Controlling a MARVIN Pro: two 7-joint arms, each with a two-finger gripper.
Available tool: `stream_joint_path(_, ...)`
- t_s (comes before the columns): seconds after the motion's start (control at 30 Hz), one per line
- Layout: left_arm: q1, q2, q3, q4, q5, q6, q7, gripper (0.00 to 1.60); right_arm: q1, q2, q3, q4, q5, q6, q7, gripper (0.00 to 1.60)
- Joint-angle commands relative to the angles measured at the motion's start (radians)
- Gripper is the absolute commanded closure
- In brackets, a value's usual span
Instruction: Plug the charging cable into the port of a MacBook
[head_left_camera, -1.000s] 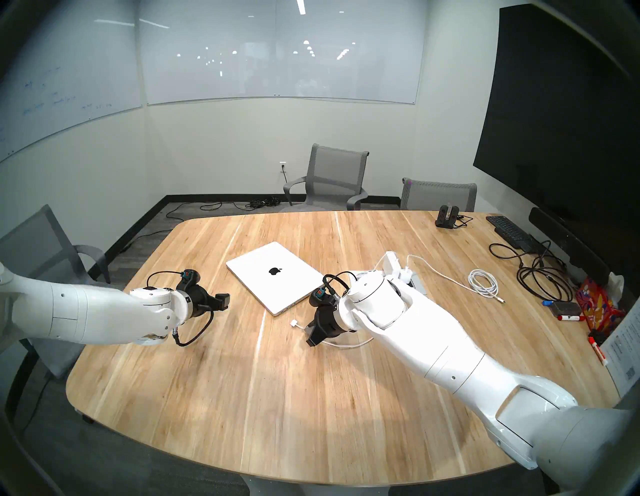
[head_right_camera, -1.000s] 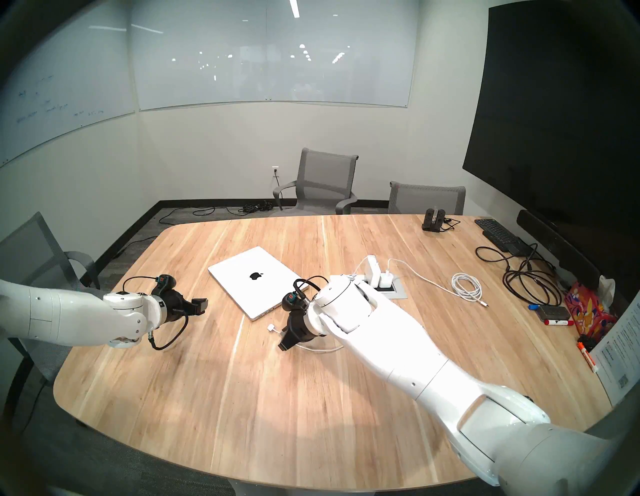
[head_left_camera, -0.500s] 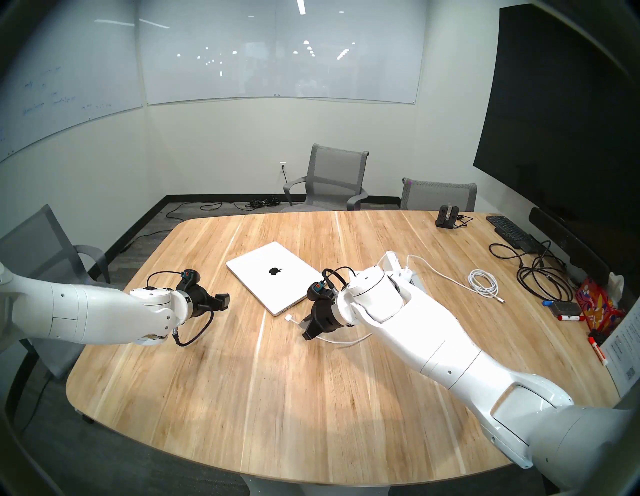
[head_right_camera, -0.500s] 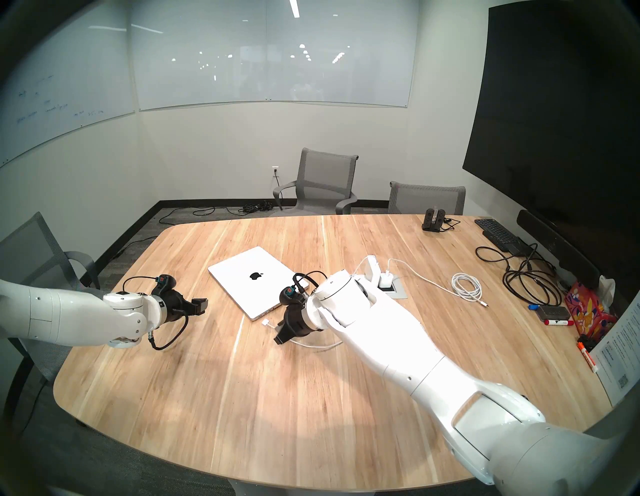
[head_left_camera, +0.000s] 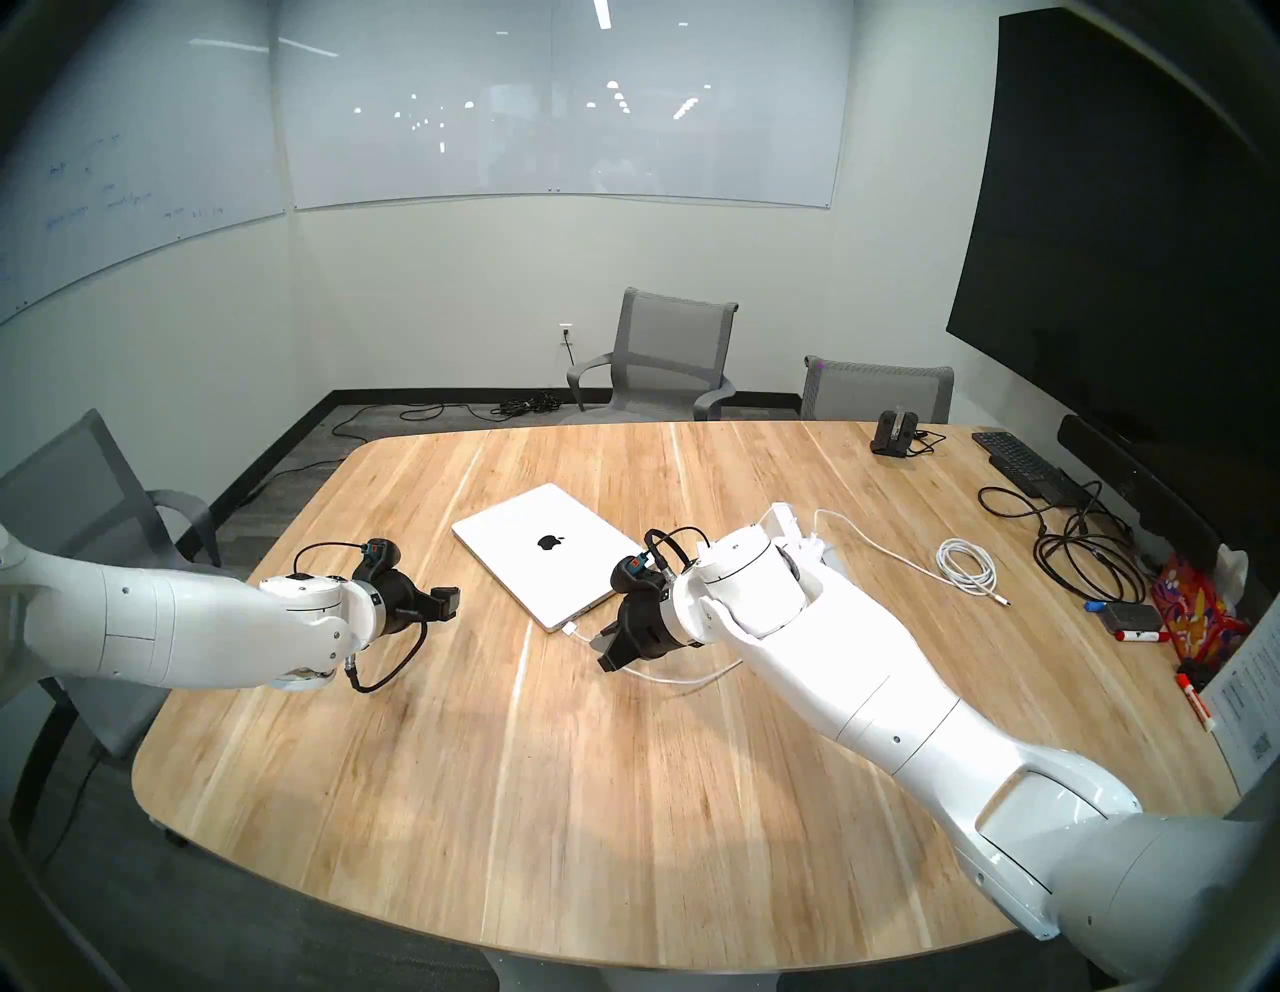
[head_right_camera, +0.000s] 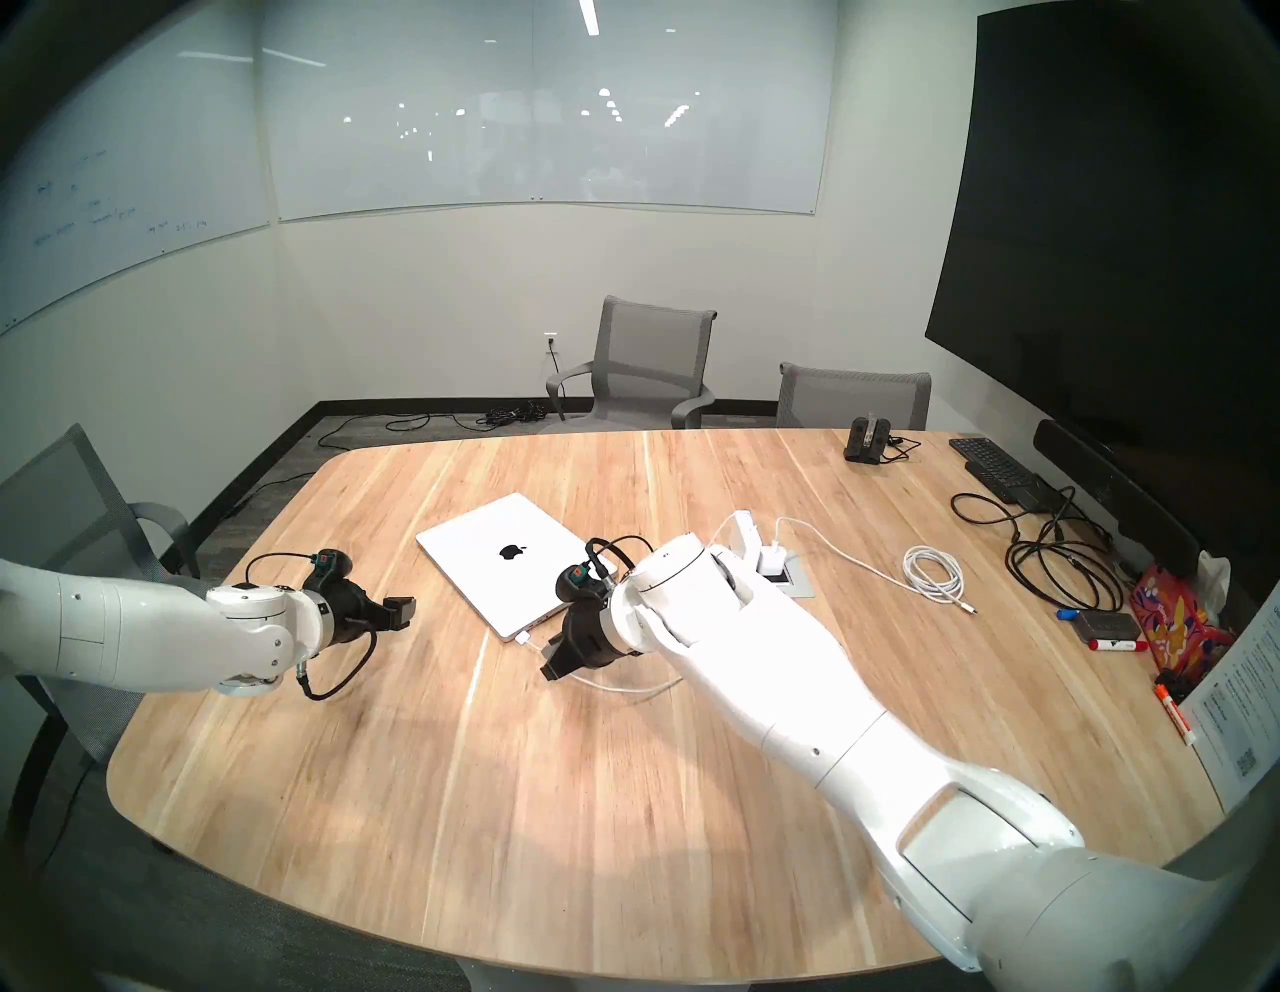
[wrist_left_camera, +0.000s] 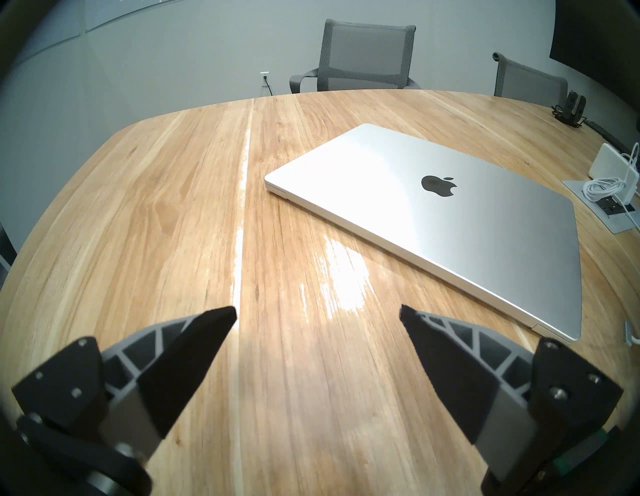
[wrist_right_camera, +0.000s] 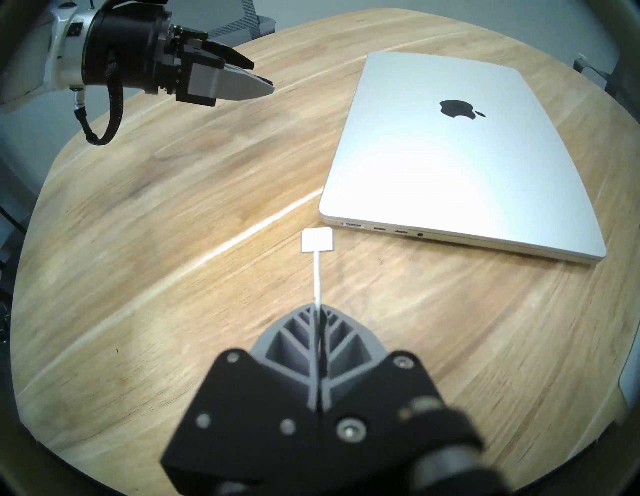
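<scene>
The closed silver MacBook (head_left_camera: 547, 547) (wrist_right_camera: 450, 156) lies flat at mid-table, with a row of ports (wrist_right_camera: 353, 225) along the edge facing my right wrist. My right gripper (wrist_right_camera: 317, 308) (head_left_camera: 601, 648) is shut on the thin white charging cable (wrist_right_camera: 317, 277), a short way behind its flat white plug (wrist_right_camera: 317, 239) (head_left_camera: 570, 629). The plug hovers by the MacBook's near corner, just left of and short of the leftmost port. The cord trails back to the white power brick (head_left_camera: 781, 530). My left gripper (wrist_left_camera: 318, 313) (head_left_camera: 450, 601) hangs open and empty, left of the MacBook.
A table outlet box (head_right_camera: 789, 585) sits behind my right wrist. To the right lie a coiled white cable (head_left_camera: 966, 564), tangled black cables (head_left_camera: 1080, 554), a keyboard (head_left_camera: 1018, 461) and markers (head_left_camera: 1139, 635). Grey chairs (head_left_camera: 665, 353) stand around the wooden table (head_left_camera: 485, 796).
My right gripper has carried the plug a little leftward and farther away, closer to the MacBook's near corner. The left arm has not moved.
</scene>
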Motion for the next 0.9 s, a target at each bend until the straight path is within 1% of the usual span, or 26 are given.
stream_joint_path(0.0, -0.015, -0.002, -0.012, 0.0, 0.001, -0.003, 0.001, 0.0, -0.008, -0.016, 0.012, -0.015, 0.009, 0.012, -0.012, 1.6)
stream_joint_path(0.37, -0.015, -0.002, -0.012, 0.0, 0.001, -0.003, 0.001, 0.0, -0.027, -0.005, 0.02, -0.044, 0.012, 0.03, -0.028, 1.6)
stream_joint_path(0.5, -0.015, -0.002, -0.012, 0.0, 0.001, -0.003, 0.0, 0.0, -0.026, -0.001, 0.011, -0.053, 0.007, 0.037, -0.027, 1.6)
stream_joint_path(0.87, -0.015, -0.002, -0.012, 0.0, 0.001, -0.003, 0.001, 0.0, -0.034, -0.006, 0.028, -0.06, 0.024, 0.044, -0.025, 1.6)
